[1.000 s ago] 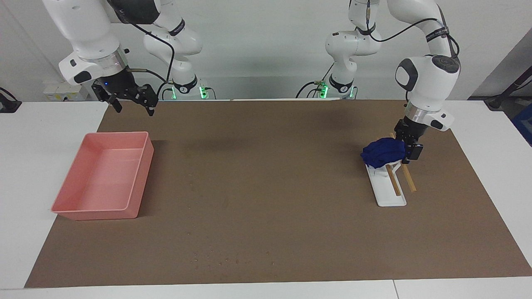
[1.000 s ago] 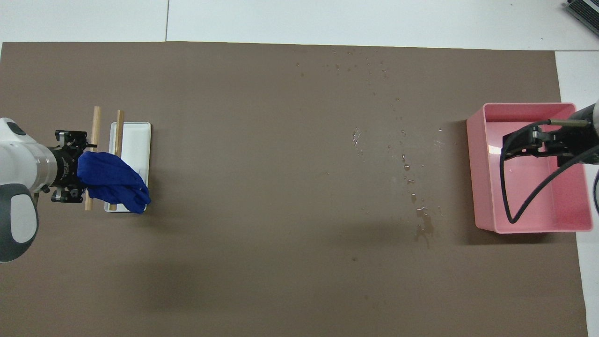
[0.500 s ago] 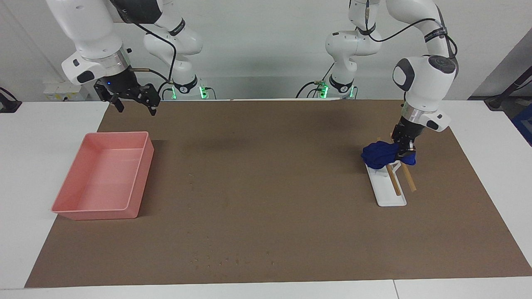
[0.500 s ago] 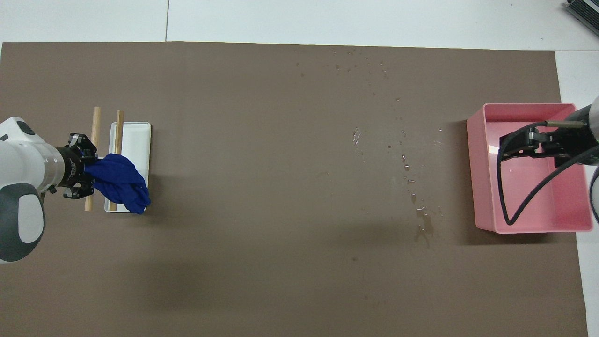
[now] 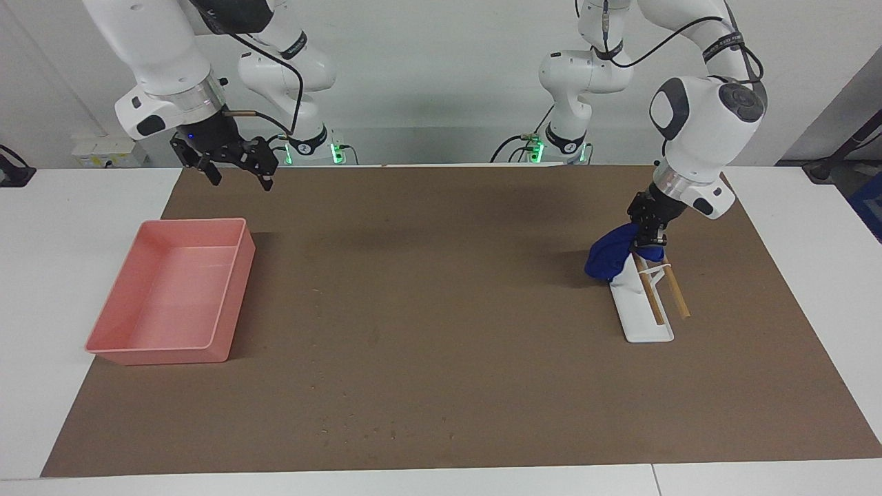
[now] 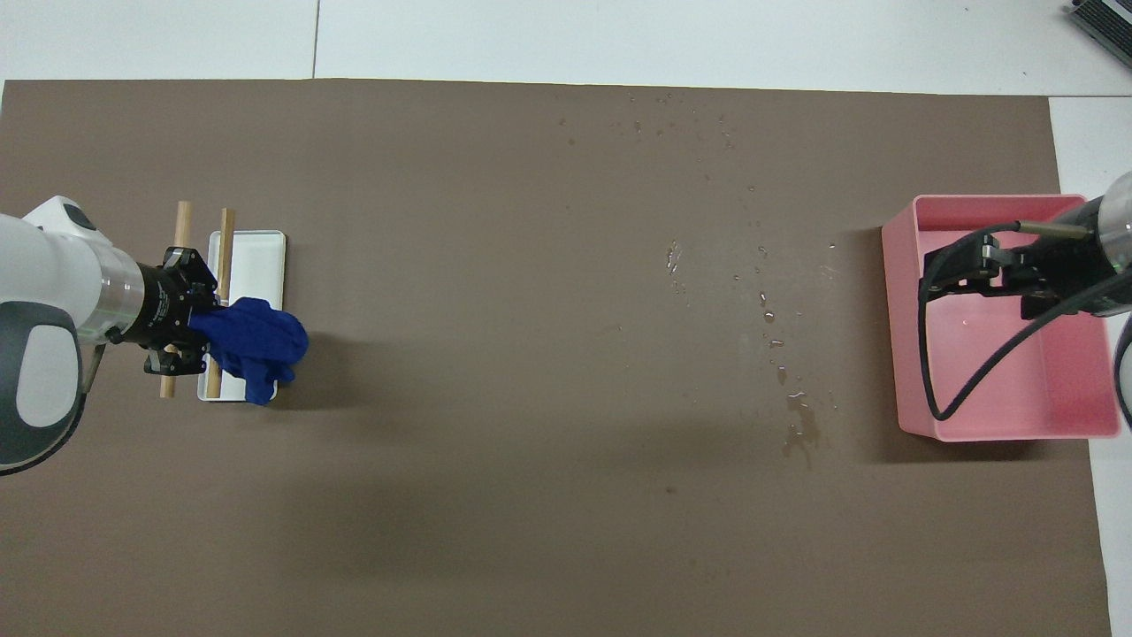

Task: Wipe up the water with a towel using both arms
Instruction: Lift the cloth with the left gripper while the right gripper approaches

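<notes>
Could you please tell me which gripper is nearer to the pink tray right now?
The right gripper: it hangs open above the pink tray. The left gripper holds the blue towel over the white rack.

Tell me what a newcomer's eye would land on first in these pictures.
First the crumpled dark blue cloth towel, lifted by the left end effector over the white rack with two wooden rods at the left arm's end of the brown mat. Next the shallow pink plastic tray at the right arm's end, the open right end effector in the air near it. Scattered water droplets glint beside the tray.
</notes>
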Controlling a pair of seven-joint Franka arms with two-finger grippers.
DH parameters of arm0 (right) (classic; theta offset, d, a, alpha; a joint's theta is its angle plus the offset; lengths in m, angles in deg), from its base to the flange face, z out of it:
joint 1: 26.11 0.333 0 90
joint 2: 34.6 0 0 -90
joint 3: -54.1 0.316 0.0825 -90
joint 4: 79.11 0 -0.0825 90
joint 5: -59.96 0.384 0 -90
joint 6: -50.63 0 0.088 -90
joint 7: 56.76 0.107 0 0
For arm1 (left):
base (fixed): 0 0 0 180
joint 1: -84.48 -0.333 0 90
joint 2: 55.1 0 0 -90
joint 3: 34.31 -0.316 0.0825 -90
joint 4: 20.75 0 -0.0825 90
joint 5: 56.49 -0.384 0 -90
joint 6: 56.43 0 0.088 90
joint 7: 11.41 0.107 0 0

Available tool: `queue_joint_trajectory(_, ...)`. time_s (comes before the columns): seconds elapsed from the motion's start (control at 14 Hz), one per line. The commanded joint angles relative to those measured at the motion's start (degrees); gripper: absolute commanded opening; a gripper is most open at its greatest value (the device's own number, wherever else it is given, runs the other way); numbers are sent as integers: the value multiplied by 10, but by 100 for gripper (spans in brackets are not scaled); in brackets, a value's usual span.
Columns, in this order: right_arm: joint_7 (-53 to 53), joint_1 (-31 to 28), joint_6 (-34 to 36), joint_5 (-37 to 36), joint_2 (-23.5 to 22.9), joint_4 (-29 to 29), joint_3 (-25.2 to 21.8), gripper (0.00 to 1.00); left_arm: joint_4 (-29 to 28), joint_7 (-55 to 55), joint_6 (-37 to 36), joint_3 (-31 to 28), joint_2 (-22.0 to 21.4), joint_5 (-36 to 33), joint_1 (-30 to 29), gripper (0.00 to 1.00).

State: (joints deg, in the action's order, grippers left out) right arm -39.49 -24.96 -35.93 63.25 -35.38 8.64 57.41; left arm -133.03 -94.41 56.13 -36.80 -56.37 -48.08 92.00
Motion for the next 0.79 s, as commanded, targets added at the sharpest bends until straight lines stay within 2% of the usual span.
queue_joint_trajectory(0.0, 68, -3, -25, 34, 6, 8, 15, 100, 58, -65, -46, 5, 11, 27, 22, 0)
queue_joint_trajectory(0.14, 175, 8, -47, 78, 3, 9, 28, 100, 86, -144, -57, 41, 10, 34, 33, 0)
queue_joint_trajectory(0.36, 353, 55, -87, 113, -8, 10, 29, 100, 127, -260, -66, 113, 11, 32, 33, 0)
queue_joint_trajectory(0.71, 571, 90, -154, 231, -35, 9, 29, 100, 194, -358, -72, 187, 14, 27, 38, 0)
